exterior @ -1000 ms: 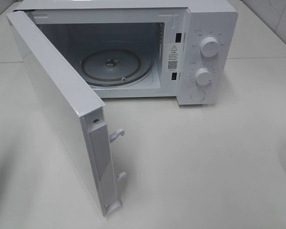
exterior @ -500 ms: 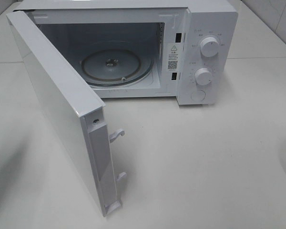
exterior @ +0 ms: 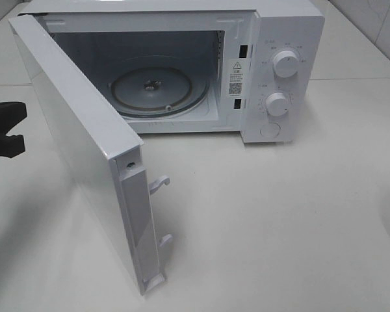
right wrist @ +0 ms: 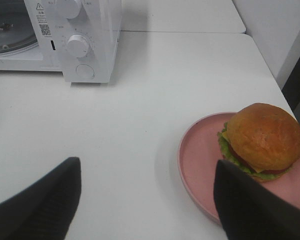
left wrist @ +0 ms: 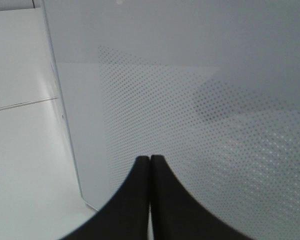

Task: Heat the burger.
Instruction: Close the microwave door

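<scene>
White worktop (exterior: 279, 214) with microwave (exterior: 283, 71), door (exterior: 84, 143) swung wide. Burger (right wrist: 260, 137) upright on pink plate (right wrist: 200, 160). Left pincer (left wrist: 150, 162) pressed together; right pincer (right wrist: 147, 182) spread apart, empty.

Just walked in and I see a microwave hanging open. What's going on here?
A two-armed robot is set to heat a burger, which sits on a pink plate on the table, not yet picked up. The microwave stands with its door swung wide and its glass turntable bare. The left pincer is shut, close to the door's outer face. The right pincer is open, empty, beside the plate.
</scene>
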Controlling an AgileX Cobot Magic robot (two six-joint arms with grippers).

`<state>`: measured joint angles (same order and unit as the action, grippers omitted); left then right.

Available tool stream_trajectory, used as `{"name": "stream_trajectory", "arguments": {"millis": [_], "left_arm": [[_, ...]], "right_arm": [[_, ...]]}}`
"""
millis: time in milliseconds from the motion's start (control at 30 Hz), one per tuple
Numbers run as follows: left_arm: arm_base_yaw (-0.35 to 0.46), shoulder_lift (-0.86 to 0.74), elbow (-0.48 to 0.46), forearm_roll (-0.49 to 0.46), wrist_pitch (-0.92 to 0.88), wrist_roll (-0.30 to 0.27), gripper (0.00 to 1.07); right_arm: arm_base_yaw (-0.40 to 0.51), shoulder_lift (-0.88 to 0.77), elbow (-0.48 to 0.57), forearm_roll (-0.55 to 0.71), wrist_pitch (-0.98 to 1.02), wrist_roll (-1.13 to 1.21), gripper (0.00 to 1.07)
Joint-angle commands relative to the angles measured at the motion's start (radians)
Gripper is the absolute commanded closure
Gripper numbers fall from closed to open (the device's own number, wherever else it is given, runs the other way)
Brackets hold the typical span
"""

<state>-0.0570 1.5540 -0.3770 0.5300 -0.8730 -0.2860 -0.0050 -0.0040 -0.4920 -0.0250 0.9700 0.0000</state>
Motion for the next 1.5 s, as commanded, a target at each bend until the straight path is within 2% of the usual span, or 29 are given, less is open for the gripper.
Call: {"name": "stream_trajectory", "arguments": {"millis": [33, 267, 700, 833, 900, 933, 1000, 1033, 1067, 1100, 1133, 1200, 1267, 1500], "left_arm": [[-0.027, 0.024, -0.028, 0.011, -0.007, -0.011, 1.07], [-0.087, 0.077, -0.059, -0.002, -0.008, -0.007, 1.07], [-0.167, 0.092, -0.061, -0.095, -0.007, 0.013, 1.07], [-0.233, 0.112, -0.071, -0.194, -0.004, 0.075, 1.07], [-0.246, 0.121, -0.078, -0.211, -0.005, 0.083, 1.07], [-0.275, 0.141, -0.088, -0.258, -0.007, 0.090, 1.07], [-0.287, 0.148, -0.091, -0.280, -0.009, 0.091, 1.07], [-0.317, 0.161, -0.096, -0.332, -0.015, 0.110, 1.07], [-0.317, 0.161, -0.096, -0.332, -0.015, 0.110, 1.07], [-0.344, 0.170, -0.103, -0.386, -0.014, 0.148, 1.07], [-0.344, 0.170, -0.103, -0.386, -0.014, 0.148, 1.07], [-0.373, 0.172, -0.106, -0.453, -0.015, 0.202, 1.07], [-0.382, 0.172, -0.111, -0.485, -0.015, 0.222, 1.07], [-0.388, 0.172, -0.144, -0.500, -0.013, 0.213, 1.07]], "right_arm": [[-0.005, -0.029, 0.002, 0.004, -0.007, 0.000, 0.34], [-0.005, -0.029, 0.002, 0.004, -0.007, 0.000, 0.34], [-0.005, -0.029, 0.002, 0.004, -0.007, 0.000, 0.34], [-0.005, -0.029, 0.002, 0.004, -0.007, 0.000, 0.34], [-0.005, -0.029, 0.002, 0.004, -0.007, 0.000, 0.34], [-0.005, -0.029, 0.002, 0.004, -0.007, 0.000, 0.34], [-0.005, -0.029, 0.002, 0.004, -0.007, 0.000, 0.34], [-0.005, -0.029, 0.002, 0.004, -0.007, 0.000, 0.34], [-0.005, -0.029, 0.002, 0.004, -0.007, 0.000, 0.34], [-0.005, -0.029, 0.002, 0.004, -0.007, 0.000, 0.34], [-0.005, -0.029, 0.002, 0.004, -0.007, 0.000, 0.34], [-0.005, -0.029, 0.002, 0.004, -0.007, 0.000, 0.34], [-0.005, -0.029, 0.002, 0.004, -0.007, 0.000, 0.34], [-0.005, -0.029, 0.002, 0.004, -0.007, 0.000, 0.34]]}}
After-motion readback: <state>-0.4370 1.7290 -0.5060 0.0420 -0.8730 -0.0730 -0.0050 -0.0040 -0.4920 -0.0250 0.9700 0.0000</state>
